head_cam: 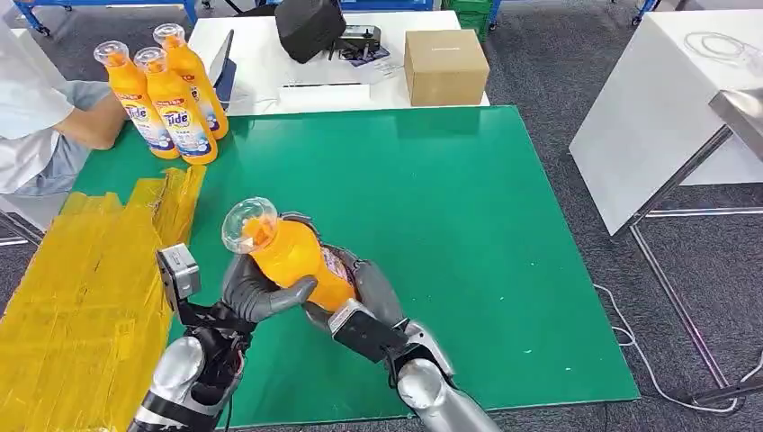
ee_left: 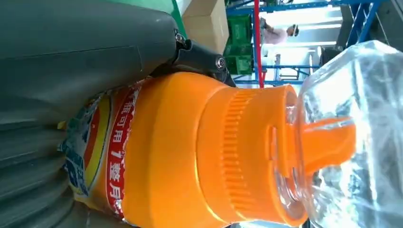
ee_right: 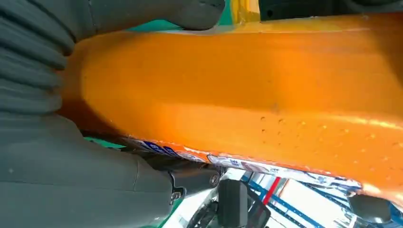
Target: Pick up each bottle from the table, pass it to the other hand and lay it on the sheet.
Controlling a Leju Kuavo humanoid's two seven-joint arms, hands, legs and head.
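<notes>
Orange bottle (head_cam: 292, 256) sits gripped between left hand (head_cam: 256, 290) and right hand (head_cam: 364, 292).

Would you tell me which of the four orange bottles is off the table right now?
The tilted bottle gripped between the left hand and right hand; the three others stand upright at the green mat's far left corner.

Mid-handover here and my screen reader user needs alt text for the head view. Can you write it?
Both robot hands, left hand and right hand, grip one orange bottle above the green mat. Three more orange bottles stand at the mat's far left corner beside a seated person; a yellow sheet lies left.
</notes>
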